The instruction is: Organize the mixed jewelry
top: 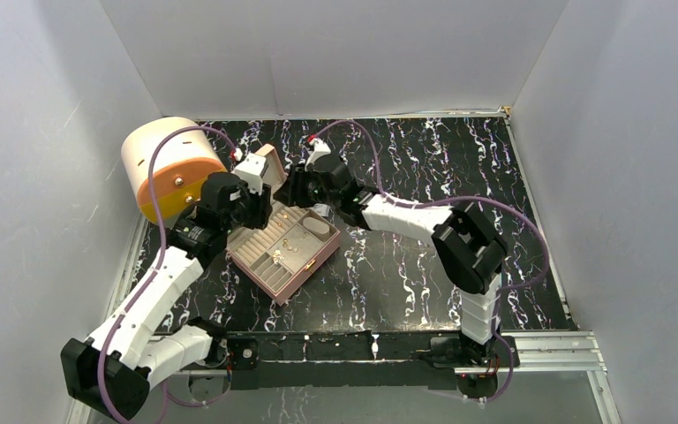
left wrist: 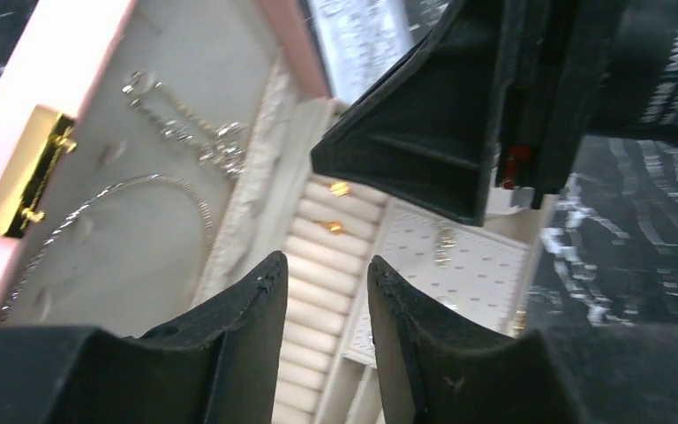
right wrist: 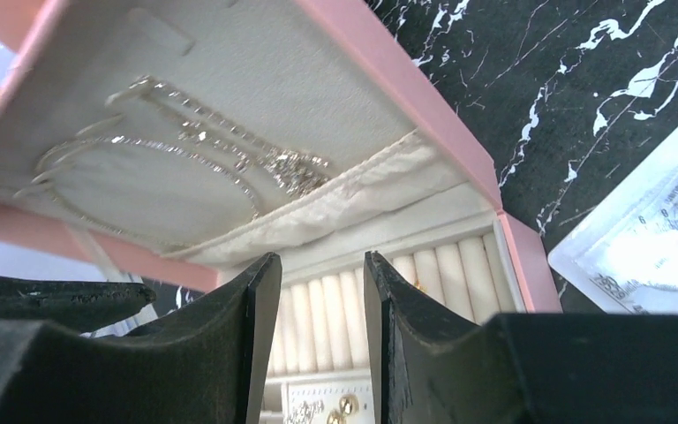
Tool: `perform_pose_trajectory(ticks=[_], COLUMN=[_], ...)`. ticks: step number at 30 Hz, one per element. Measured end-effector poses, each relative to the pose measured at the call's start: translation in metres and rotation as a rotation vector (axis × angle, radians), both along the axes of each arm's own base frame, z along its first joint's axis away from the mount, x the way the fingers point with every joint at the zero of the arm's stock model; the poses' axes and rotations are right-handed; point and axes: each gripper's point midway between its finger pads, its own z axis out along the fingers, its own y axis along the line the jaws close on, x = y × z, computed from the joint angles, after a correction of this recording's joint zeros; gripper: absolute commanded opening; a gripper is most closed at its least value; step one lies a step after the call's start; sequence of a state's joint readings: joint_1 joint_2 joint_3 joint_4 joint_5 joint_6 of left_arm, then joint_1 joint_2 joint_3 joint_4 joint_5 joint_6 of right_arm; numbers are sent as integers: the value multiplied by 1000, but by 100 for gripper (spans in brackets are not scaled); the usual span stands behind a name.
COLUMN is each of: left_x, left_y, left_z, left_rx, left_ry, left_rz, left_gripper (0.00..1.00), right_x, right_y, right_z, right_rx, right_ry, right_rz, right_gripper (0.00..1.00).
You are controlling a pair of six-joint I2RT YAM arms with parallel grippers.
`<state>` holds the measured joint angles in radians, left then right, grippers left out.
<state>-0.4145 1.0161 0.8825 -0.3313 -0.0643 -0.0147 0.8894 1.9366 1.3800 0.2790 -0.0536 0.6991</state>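
Right wrist view shows the right gripper (right wrist: 321, 261) and left gripper (left wrist: 327, 265) both part open and empty at the pink box (right wrist: 527, 265), chains (right wrist: 229, 155) inside its raised lid (right wrist: 318, 79), gold studs (left wrist: 334, 227) on its ring rolls (right wrist: 459, 265).

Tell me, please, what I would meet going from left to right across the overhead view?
cream-and-orange drum → open pink jewelry box → right arm's elbow

A cream drum with an orange face (top: 172, 168) lay far left on the black marbled table (top: 424, 265). A clear packet (right wrist: 644, 238), perhaps holding a card, lay beside the open pink box (top: 311, 268).
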Motion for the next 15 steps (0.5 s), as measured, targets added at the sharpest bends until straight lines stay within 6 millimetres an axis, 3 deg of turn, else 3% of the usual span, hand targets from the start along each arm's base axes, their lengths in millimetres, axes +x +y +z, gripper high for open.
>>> perform_pose_trajectory(ticks=[6, 9, 12, 15], left_x=[-7, -2, 15, 38], left_y=[-29, -35, -34, -25], left_z=[41, 72, 104, 117], left_rx=[-164, -226, -248, -225], left_ry=[-27, -56, -97, -107], left_rz=[-91, -75, -16, 77], left_gripper=[62, 68, 76, 79], right_x=[-24, -44, -63, -80], right_y=[-25, -48, -77, -106], right_z=[25, 31, 32, 27], right_rx=[5, -12, -45, -85], right_ry=[-33, -36, -28, -5], right_rz=[50, 63, 47, 15], right_gripper=[52, 63, 70, 72])
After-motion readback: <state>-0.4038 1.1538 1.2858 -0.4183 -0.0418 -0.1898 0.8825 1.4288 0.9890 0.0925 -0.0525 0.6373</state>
